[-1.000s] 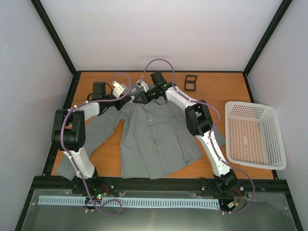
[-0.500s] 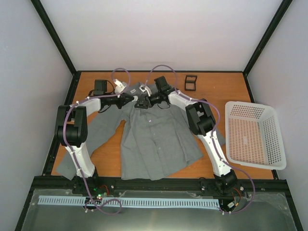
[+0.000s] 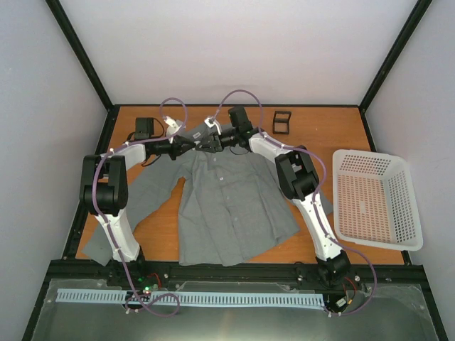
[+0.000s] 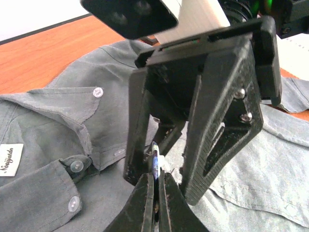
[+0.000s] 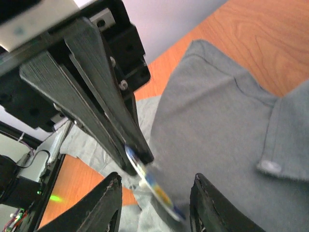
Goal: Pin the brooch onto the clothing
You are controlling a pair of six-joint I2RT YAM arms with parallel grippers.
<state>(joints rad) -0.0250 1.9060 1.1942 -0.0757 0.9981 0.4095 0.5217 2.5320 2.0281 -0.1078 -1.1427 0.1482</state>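
Note:
The grey shirt [image 3: 227, 206] lies flat on the table with its collar at the far side; it also shows in the left wrist view [image 4: 58, 193] and the right wrist view [image 5: 217, 121]. My left gripper [image 4: 156, 176] is shut on the brooch [image 4: 155, 162], held edge-on just above the shirt near the collar. In the right wrist view the brooch [image 5: 154, 186] sticks out of the left gripper's fingers [image 5: 106, 111]. My right gripper [image 5: 157, 178] is open, one finger on each side of the brooch, not touching it. In the top view both grippers [image 3: 206, 142] meet over the collar.
A white perforated basket [image 3: 373, 199] stands at the right. A small black square holder [image 3: 282, 122] sits at the far edge. The collar's white label [image 4: 10, 159] lies just behind the grippers, and the clear buttons run down the shirt in front of them. The left sleeve [image 3: 142, 192] spreads to the left.
My left gripper has stayed in place, and my right gripper has opened; the two still meet over the collar with the brooch between the right fingers.

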